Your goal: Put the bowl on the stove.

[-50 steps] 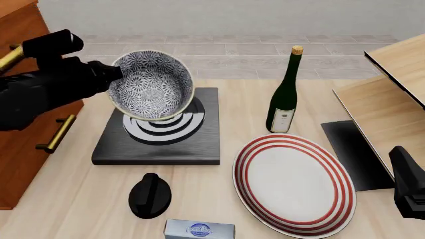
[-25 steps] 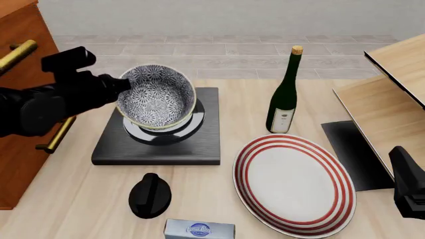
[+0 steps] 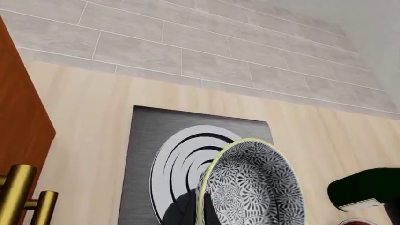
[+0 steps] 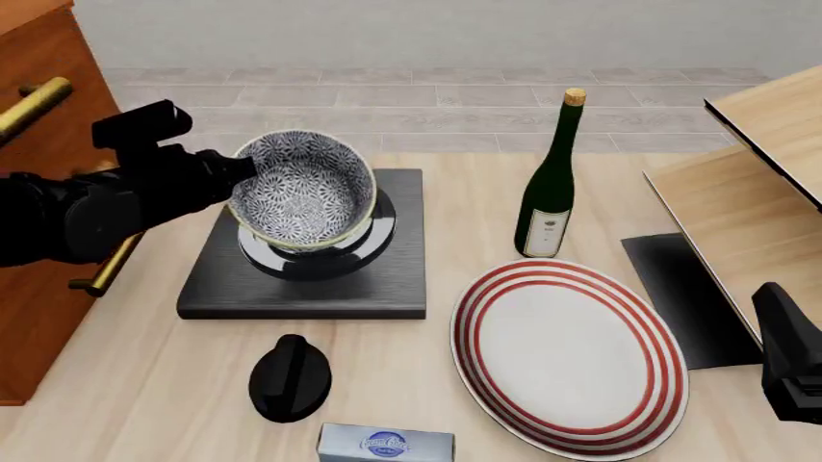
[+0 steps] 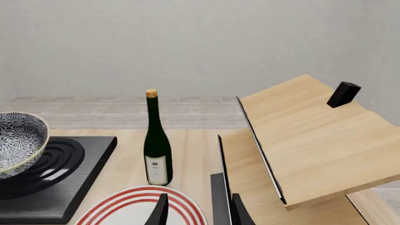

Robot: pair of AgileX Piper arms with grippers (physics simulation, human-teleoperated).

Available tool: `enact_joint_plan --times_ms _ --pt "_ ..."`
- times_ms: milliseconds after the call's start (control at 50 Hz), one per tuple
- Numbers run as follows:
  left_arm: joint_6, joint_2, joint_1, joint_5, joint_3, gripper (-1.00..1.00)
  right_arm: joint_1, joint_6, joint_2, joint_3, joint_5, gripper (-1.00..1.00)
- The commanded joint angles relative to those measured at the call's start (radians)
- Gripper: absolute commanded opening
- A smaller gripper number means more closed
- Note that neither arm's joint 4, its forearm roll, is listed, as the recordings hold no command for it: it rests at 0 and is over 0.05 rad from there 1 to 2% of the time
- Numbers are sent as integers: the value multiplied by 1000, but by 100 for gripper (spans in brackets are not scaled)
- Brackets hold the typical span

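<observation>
The black-and-white patterned bowl (image 4: 304, 192) sits low over the round burner of the black stove (image 4: 308, 284), tipped steeply toward the camera. My left gripper (image 4: 239, 171) comes in from the left, shut on the bowl's left rim. In the left wrist view the bowl (image 3: 256, 187) fills the lower part, with the ringed stove (image 3: 147, 140) behind it. Whether the bowl's base rests on the burner is hidden. In the right wrist view my right gripper (image 5: 200, 213) is open with nothing in it, far from the bowl (image 5: 16, 136), and its arm (image 4: 786, 361) stays at the table's right edge.
A green wine bottle (image 4: 550, 183) stands right of the stove. A white plate with red rings (image 4: 569, 356) lies in front of it. A black knob (image 4: 289, 377) and a small box (image 4: 385, 445) lie near the front. A wooden cabinet (image 4: 45, 67) stands left, a wooden rack (image 4: 752, 202) right.
The left gripper has brought the bowl down from a raised, strongly tilted pose to a lower, still strongly tilted one over the burner. The right arm has not moved.
</observation>
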Motion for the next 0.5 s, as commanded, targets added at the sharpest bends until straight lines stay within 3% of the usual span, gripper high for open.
enact_joint_plan --times_ms 20,420,480,500 --pt "-3 12 0 -22 -4 -100 0 0 0 0 0 100" --pt "7 5 -8 -71 24 -100 0 0 0 0 0 100" --pt "-5 -2 -51 -83 37 -100 0 0 1 0 0 100" --pt "11 -5 -21 -85 37 -100 0 0 0 0 0 100"
